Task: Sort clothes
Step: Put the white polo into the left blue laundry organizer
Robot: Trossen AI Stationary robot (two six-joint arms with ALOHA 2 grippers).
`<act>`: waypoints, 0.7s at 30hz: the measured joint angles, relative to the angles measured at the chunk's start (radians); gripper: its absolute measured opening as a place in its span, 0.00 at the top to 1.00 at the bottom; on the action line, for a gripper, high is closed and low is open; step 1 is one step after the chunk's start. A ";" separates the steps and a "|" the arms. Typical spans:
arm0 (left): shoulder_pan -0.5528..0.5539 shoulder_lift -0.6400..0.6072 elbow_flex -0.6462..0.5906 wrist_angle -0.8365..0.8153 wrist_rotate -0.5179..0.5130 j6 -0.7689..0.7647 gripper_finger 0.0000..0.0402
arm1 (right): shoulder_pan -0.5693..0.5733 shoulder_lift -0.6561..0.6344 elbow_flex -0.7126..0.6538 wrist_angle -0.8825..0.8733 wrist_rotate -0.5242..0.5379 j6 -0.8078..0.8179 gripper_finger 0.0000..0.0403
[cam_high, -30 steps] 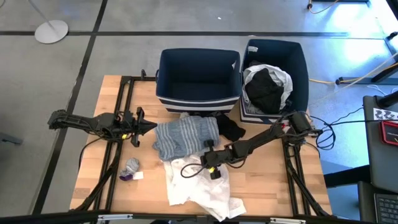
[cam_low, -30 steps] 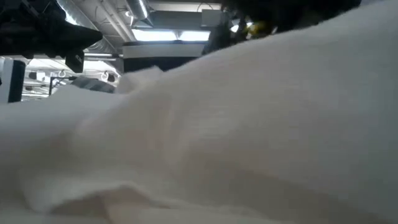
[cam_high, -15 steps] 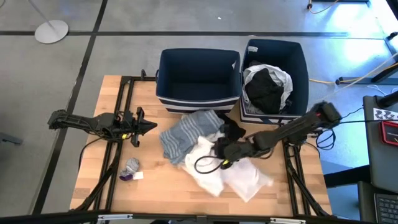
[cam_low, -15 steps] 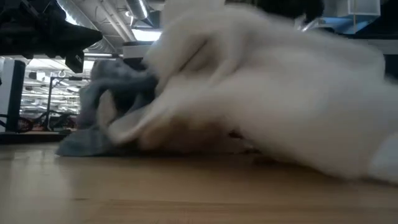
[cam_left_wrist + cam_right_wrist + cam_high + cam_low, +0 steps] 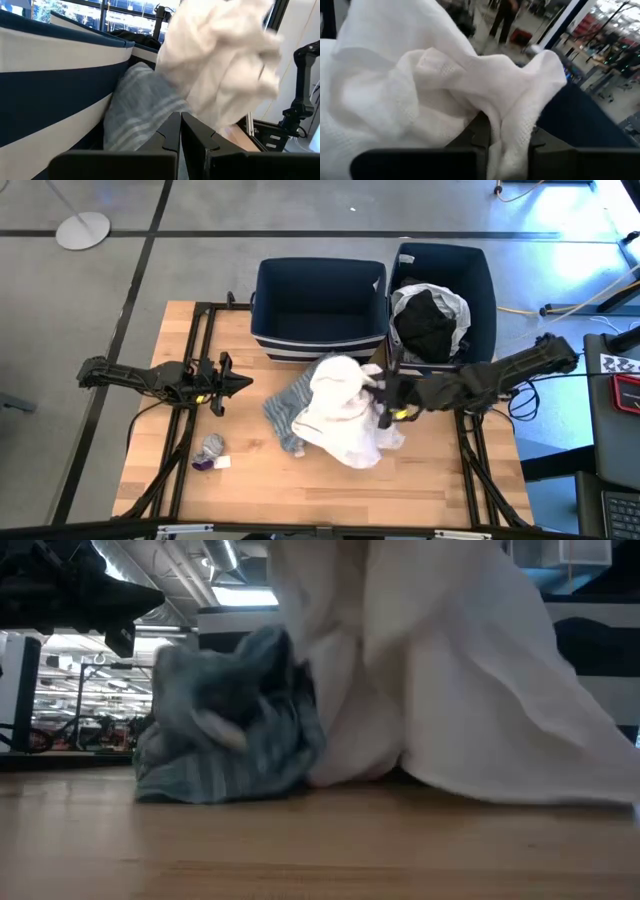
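Observation:
A white garment hangs bunched from my right gripper, which is shut on it just in front of the two navy bins. Its lower folds drape onto the table and over a grey striped top that lies crumpled on the wood. My left gripper is shut and empty at the table's left, pointing at the pile. The right bin holds black and white pieces. A small grey item lies near the left front. My right gripper pinches a gathered fold of the white garment between its two fingers, several layers bunched together. The fingers come from the table's right, about level. The cloth hangs slack below the hold, lifted in its upper part, its lower folds on the table.
The left bin stands open and dark inside at the table's far middle, next to the right bin. Black frame rails run along both table sides. Bare wood lies at the front.
My right gripper has gone from the front middle toward the far right and up, dragging the white garment with it. The garment, spread flat on the table a second ago, is now gathered into a hanging bunch. The grey striped top has been pushed together and crumpled.

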 joint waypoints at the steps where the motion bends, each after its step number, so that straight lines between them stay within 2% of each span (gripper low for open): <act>1: 0.000 0.000 0.000 -0.001 0.000 0.000 0.99 | 0.000 -0.008 0.016 0.001 0.000 -0.002 0.89; 6: 0.000 0.000 0.000 -0.001 0.000 -0.006 0.99 | 0.000 -0.020 0.097 0.002 0.000 -0.016 0.88; 15: 0.000 0.000 0.000 -0.013 0.000 -0.012 0.99 | -0.008 -0.020 0.208 0.016 -0.004 -0.148 0.88; 21: 0.000 0.000 0.000 -0.012 0.000 -0.012 0.99 | -0.029 -0.018 0.220 0.117 -0.003 -0.265 0.88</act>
